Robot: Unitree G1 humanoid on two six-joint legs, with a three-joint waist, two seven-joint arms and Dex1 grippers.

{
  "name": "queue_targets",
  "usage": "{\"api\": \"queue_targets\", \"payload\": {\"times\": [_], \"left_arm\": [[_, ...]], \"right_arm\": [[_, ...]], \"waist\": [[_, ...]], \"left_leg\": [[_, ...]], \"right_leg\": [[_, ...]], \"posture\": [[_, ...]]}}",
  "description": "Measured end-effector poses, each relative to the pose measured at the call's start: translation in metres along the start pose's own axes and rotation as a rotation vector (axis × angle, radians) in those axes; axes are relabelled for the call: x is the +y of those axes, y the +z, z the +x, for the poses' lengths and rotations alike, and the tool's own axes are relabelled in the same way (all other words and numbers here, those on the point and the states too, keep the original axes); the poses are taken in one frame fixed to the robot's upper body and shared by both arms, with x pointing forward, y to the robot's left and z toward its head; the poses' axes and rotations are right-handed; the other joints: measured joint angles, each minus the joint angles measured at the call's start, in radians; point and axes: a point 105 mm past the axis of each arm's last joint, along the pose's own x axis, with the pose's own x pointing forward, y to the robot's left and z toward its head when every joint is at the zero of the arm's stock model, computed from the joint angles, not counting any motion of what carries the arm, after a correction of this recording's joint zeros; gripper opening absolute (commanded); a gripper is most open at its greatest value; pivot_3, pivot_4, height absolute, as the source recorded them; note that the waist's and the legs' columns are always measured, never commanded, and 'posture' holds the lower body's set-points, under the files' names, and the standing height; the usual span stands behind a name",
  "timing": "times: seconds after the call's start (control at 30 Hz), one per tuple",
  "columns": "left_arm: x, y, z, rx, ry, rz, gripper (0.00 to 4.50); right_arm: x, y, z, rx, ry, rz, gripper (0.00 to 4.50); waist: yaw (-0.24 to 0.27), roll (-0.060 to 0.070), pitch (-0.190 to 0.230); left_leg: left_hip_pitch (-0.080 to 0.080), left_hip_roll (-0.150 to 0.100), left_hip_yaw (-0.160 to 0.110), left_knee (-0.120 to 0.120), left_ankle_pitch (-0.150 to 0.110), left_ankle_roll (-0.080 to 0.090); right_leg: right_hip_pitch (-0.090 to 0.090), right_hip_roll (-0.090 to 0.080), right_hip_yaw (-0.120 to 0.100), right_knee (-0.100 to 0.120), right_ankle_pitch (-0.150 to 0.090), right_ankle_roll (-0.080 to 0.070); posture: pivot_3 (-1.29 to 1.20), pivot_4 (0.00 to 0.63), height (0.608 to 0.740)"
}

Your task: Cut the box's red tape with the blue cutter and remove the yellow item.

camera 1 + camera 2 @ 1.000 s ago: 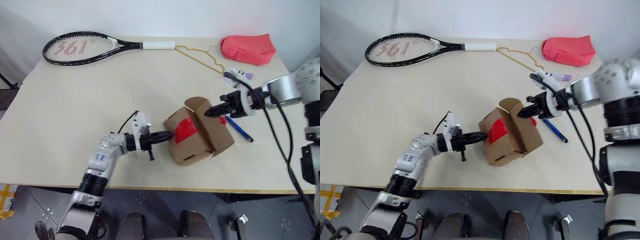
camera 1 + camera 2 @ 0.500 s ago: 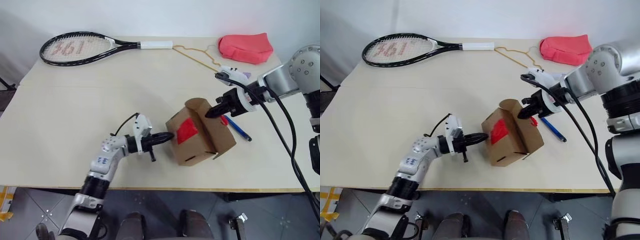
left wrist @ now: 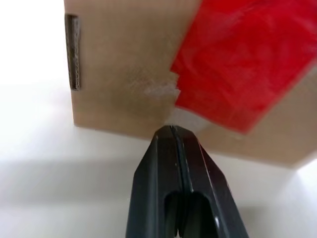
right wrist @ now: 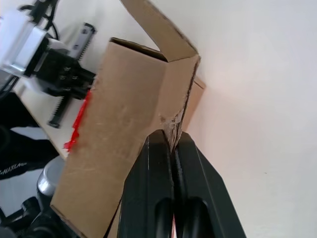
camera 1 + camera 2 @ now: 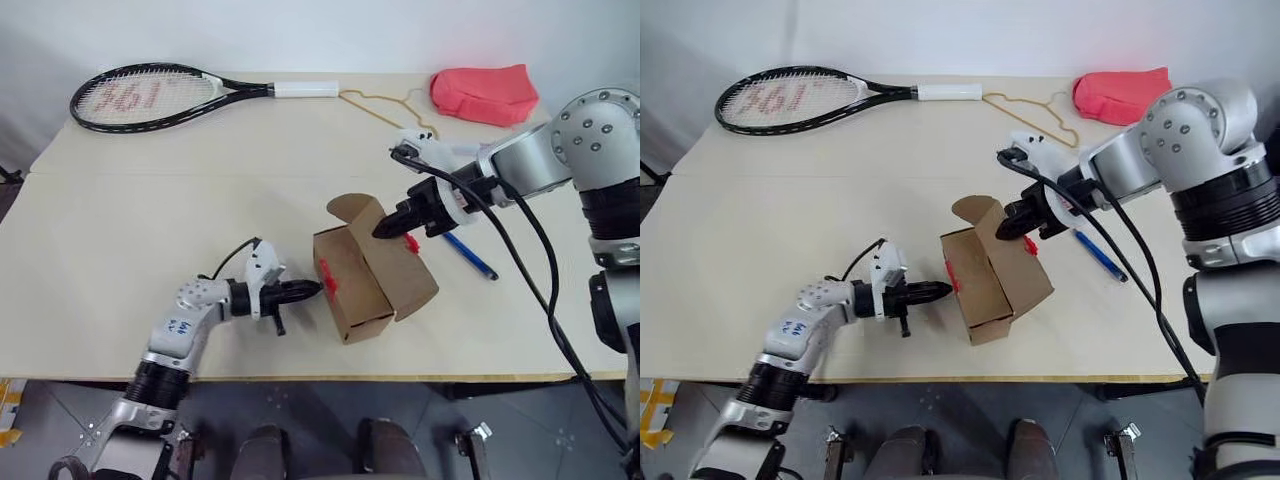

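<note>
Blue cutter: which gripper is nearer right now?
Right. The right gripper is pinching the box's flap, close beside the blue cutter lying on the table. The left gripper is at the box's far side, by the red tape.

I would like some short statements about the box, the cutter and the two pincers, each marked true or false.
1. The right pincer is shut on an edge of the box. True.
2. The blue cutter is held by the left pincer. False: it lies on the table, to the right of the box.
3. The left pincer is shut, its tip at the box's side by the red tape. True.
4. The tennis racket lies on top of the box. False: it lies at the table's far side.
</note>
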Motion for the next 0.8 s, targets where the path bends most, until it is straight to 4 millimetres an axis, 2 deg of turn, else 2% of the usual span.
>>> {"api": "queue_targets", "payload": {"times": [0.1, 0.17, 0.27, 0.33, 0.43, 0.5, 0.57, 0.8], "left_arm": [[0.0, 0.013, -0.022, 0.072, -0.067, 0.0, 0.0], [-0.002, 0.037, -0.032, 0.072, -0.125, 0.007, 0.0], [-0.009, 0.09, -0.024, -0.037, -0.186, 0.128, 0.0], [-0.02, 0.107, -0.009, -0.099, -0.238, 0.176, 0.0], [-0.026, 0.102, 0.01, -0.109, -0.264, 0.151, 0.0], [-0.025, 0.09, 0.022, -0.056, -0.262, 0.141, 0.0], [-0.024, 0.078, 0.026, -0.002, -0.263, 0.136, 0.0], [-0.018, 0.071, 0.009, 0.046, -0.251, 0.146, 0.0]], "right_arm": [[0.0, 0.002, 0.002, -0.012, -0.007, -0.005, 0.03], [-0.002, 0.003, 0.002, -0.027, -0.018, -0.003, 0.03], [-0.004, 0.004, 0.003, -0.042, -0.036, -0.008, 0.03], [-0.002, 0.005, 0.005, -0.045, -0.034, -0.016, 0.03], [-0.004, 0.004, 0.005, -0.055, -0.036, -0.011, 0.03], [-0.005, 0.004, 0.004, -0.059, -0.043, -0.013, 0.03], [-0.005, 0.003, 0.004, -0.062, -0.048, -0.021, 0.03], [-0.024, -0.009, -0.013, -0.041, -0.119, 0.017, 0.03]], "waist": [[-0.002, 0.0, 0.0], [0.001, -0.001, 0.001], [0.01, -0.001, 0.001], [0.009, -0.001, 0.0], [0.001, -0.001, 0.001], [-0.002, -0.001, 0.001], [-0.003, -0.001, 0.001], [0.0, -0.001, 0.001]], "left_leg": [[0.0, 0.001, 0.0, 0.0, 0.0, 0.0], [0.0, 0.001, 0.0, 0.0, 0.0, 0.0], [0.0, 0.001, 0.0, 0.001, 0.0, 0.0], [0.0, 0.001, 0.001, 0.002, 0.0, 0.0], [0.0, 0.001, 0.001, 0.0, 0.0, 0.0], [0.001, 0.001, 0.001, 0.0, 0.0, 0.0], [0.0, 0.001, 0.001, 0.0, 0.0, 0.0], [0.001, 0.002, 0.002, 0.0, 0.0, 0.0]], "right_leg": [[-0.001, 0.001, 0.0, 0.001, 0.0, -0.001], [-0.001, 0.001, 0.0, 0.0, 0.001, -0.001], [0.0, 0.0, 0.0, 0.0, 0.002, 0.0], [0.001, 0.001, 0.0, -0.001, 0.003, 0.0], [-0.001, 0.001, 0.0, 0.0, 0.003, 0.0], [-0.001, 0.002, 0.0, 0.0, 0.003, 0.0], [-0.001, 0.002, 0.0, 0.0, 0.003, 0.0], [-0.001, 0.001, 0.0, 0.0, 0.003, -0.001]], "posture": [[0.0, 0.15, 0.74], [0.0, 0.15, 0.74], [0.0, 0.15, 0.74], [0.0, 0.15, 0.74], [0.0, 0.15, 0.74], [0.0, 0.15, 0.74], [0.0, 0.15, 0.74], [0.0, 0.15, 0.74]]}}
